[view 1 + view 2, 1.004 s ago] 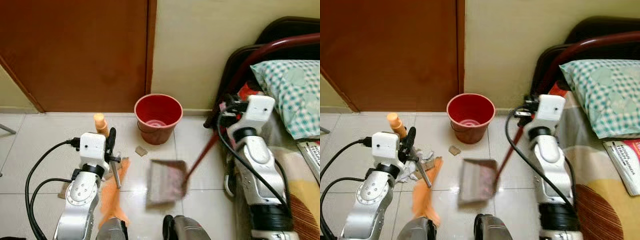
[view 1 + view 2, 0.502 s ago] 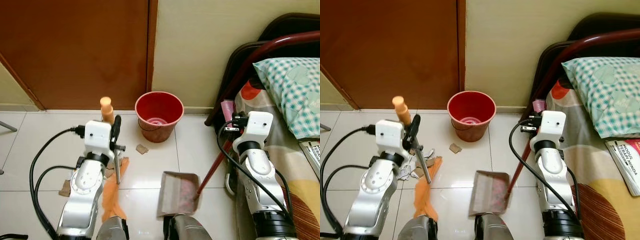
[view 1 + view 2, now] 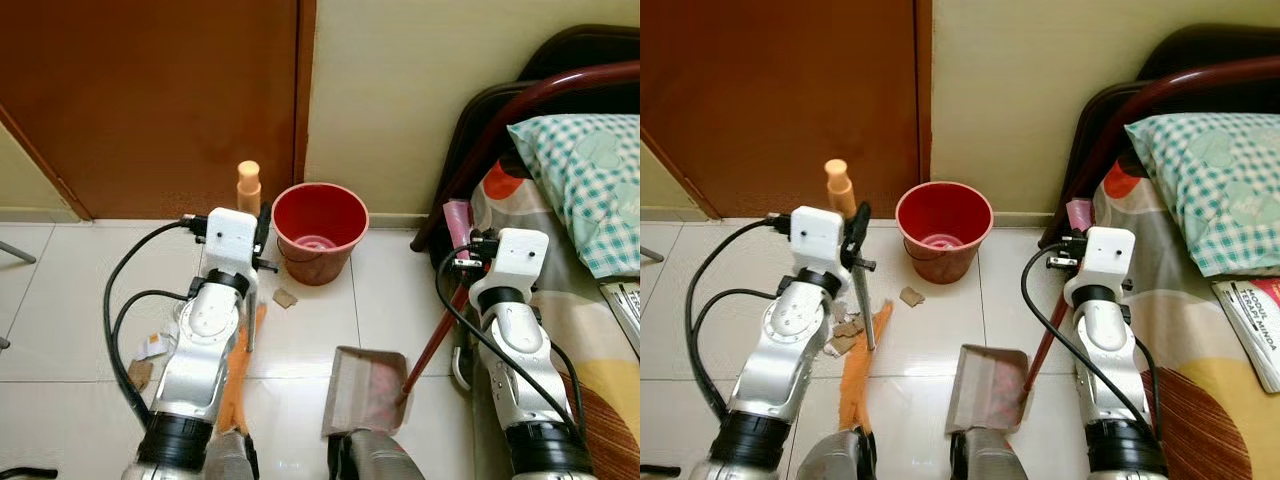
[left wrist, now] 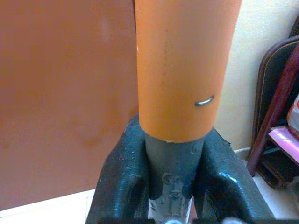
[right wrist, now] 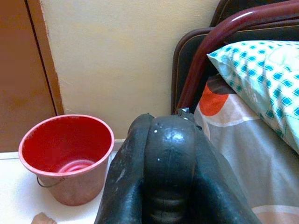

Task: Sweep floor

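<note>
My left gripper (image 3: 263,238) is shut on the broom's shaft just below its orange grip (image 4: 184,70). The broom stands nearly upright, its orange bristles (image 3: 236,385) on the tiles beside my left arm. Scraps of paper and cardboard (image 3: 848,328) lie by the bristles, and one brown scrap (image 3: 285,298) sits in front of the red bucket (image 3: 318,232). My right gripper (image 3: 463,264) is shut on the dustpan's red handle (image 3: 430,342). The grey dustpan (image 3: 363,390) rests low by my feet with a pinkish stain in it.
A brown door (image 3: 150,100) and a cream wall stand behind the bucket. On the right is a bed with a dark red frame (image 3: 520,110), a checked pillow (image 3: 585,170) and a magazine (image 3: 1250,330). More scraps (image 3: 150,348) lie on the left tiles.
My left arm has carried the broom forward and to the right, toward the bucket. The dustpan has come down and back to the floor by my feet.
</note>
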You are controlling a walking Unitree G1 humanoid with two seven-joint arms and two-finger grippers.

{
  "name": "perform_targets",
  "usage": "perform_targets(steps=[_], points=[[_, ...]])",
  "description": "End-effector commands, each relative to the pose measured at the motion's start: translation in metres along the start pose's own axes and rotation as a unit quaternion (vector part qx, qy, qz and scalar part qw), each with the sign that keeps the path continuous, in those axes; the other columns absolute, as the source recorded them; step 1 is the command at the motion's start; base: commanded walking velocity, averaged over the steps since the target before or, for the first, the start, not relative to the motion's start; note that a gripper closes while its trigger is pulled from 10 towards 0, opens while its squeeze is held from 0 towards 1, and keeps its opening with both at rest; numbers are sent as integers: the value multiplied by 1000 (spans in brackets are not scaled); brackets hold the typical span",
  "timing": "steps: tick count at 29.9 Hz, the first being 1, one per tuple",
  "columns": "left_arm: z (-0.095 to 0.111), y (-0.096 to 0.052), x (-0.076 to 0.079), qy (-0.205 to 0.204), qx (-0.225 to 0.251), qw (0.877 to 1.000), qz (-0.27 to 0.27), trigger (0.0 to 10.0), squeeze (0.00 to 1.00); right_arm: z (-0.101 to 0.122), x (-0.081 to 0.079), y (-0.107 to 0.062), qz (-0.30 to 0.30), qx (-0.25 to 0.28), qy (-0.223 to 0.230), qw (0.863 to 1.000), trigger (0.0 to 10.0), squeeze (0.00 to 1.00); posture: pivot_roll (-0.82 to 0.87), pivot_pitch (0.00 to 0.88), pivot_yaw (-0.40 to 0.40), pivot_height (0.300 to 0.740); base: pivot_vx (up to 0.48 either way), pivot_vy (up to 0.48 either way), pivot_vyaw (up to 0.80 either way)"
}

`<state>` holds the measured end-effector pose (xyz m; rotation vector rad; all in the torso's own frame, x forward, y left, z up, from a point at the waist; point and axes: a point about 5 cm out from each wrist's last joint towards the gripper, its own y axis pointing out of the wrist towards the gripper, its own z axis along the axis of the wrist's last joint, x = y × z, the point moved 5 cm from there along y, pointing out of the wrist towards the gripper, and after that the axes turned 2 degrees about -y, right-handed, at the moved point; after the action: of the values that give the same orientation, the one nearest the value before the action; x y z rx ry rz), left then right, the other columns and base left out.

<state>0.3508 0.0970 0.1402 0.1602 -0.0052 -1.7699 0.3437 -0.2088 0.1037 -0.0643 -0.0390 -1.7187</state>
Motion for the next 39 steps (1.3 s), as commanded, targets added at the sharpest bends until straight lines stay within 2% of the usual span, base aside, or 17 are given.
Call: perform_targets(steps=[1,4,7,11,15,20,21,24,25,30,33,35,39], points=[[10,5,9,7,23,1000,-12,10000,0,5,4,2,-7,12,-4,1000,10000,0,-55,140,-51,740,0,0,0],[10,16,20,41,27,998,-44,10000,0,5,4,2,-8,14,-4,1000,10000,0,-56,139,-51,740,0,0,0],[16,28,29,60,38,995,-63,10000,0,5,5,2,-9,14,-5,1000,10000,0,-56,137,-50,740,0,0,0],[21,36,36,79,53,993,-73,10000,0,5,4,2,-9,15,-6,1000,10000,0,-60,134,-48,740,0,0,0],[32,44,49,87,79,989,-86,10000,0,5,5,2,-11,17,-8,1000,10000,0,-65,132,-44,740,0,0,0],[35,45,69,80,95,986,-114,10000,0,4,6,1,-13,16,-8,1000,10000,0,-65,134,-43,740,0,0,0],[35,45,69,80,95,986,-114,10000,0,4,6,1,-13,16,-8,1000,10000,0,-65,134,-43,740,0,0,0],[27,38,94,73,93,979,-165,10000,0,4,3,1,-10,16,-7,1000,10000,0,-66,135,-44,740,0,0,0],[27,38,94,73,93,979,-165,10000,0,4,3,1,-10,16,-7,1000,10000,0,-66,135,-44,740,0,0,0],[3,25,117,65,58,968,-235,10000,0,4,3,1,-10,17,-8,1000,10000,0,-66,135,-44,740,0,0,0],[-15,7,132,62,30,951,-302,10000,0,4,7,3,-17,19,-16,1000,10000,0,-67,138,-42,740,0,0,0],[-17,4,133,60,27,948,-313,10000,0,5,8,3,-20,20,-19,999,10000,0,-67,138,-42,740,0,0,0],[-27,-13,132,44,3,934,-355,10000,0,8,19,8,-48,25,-52,997,10000,0,-66,143,-38,740,0,0,0]])
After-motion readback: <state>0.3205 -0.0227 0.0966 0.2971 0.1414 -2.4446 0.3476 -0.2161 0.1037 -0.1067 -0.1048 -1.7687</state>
